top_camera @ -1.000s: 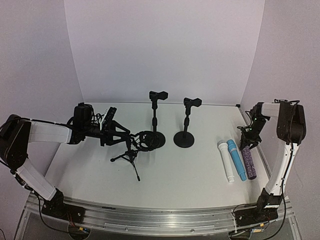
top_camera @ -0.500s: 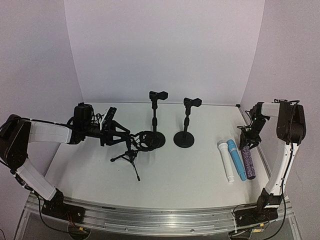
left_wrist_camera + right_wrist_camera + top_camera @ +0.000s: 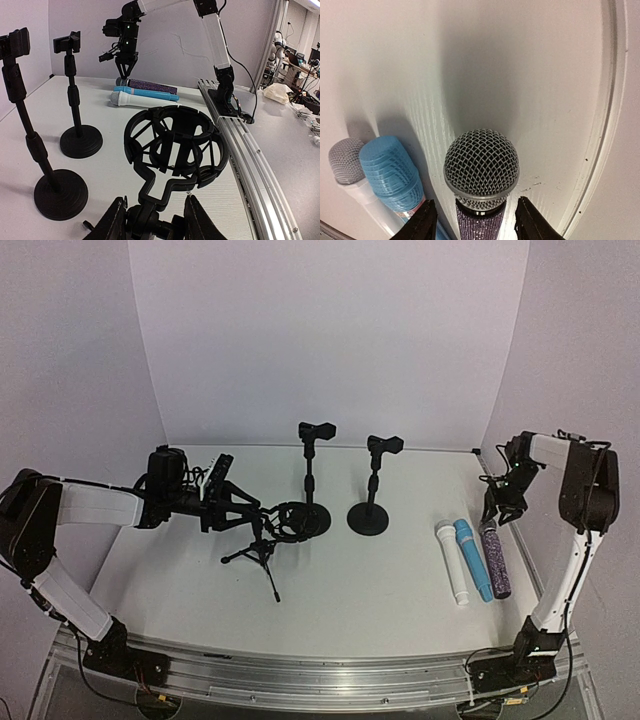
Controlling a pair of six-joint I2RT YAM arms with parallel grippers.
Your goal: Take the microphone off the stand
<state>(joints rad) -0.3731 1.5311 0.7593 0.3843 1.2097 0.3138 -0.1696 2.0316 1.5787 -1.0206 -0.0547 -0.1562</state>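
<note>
A purple glitter microphone (image 3: 497,565) with a silver mesh head (image 3: 481,167) lies on the table at the right, beside a blue microphone (image 3: 474,560) and a white one (image 3: 452,565). My right gripper (image 3: 498,508) hovers just above the purple microphone's head, open, with its fingers apart on both sides in the right wrist view (image 3: 477,222). My left gripper (image 3: 240,508) is shut on the neck of a small tripod stand (image 3: 262,555), which carries an empty black shock mount (image 3: 175,150). The neck sits between the fingers in the left wrist view (image 3: 155,220).
Two black round-base stands (image 3: 311,475) (image 3: 373,485) with empty clips stand at the back middle. They also show in the left wrist view (image 3: 25,125) (image 3: 75,110). The table's right rim (image 3: 607,100) runs close to the purple microphone. A metal rail (image 3: 320,675) lines the near edge.
</note>
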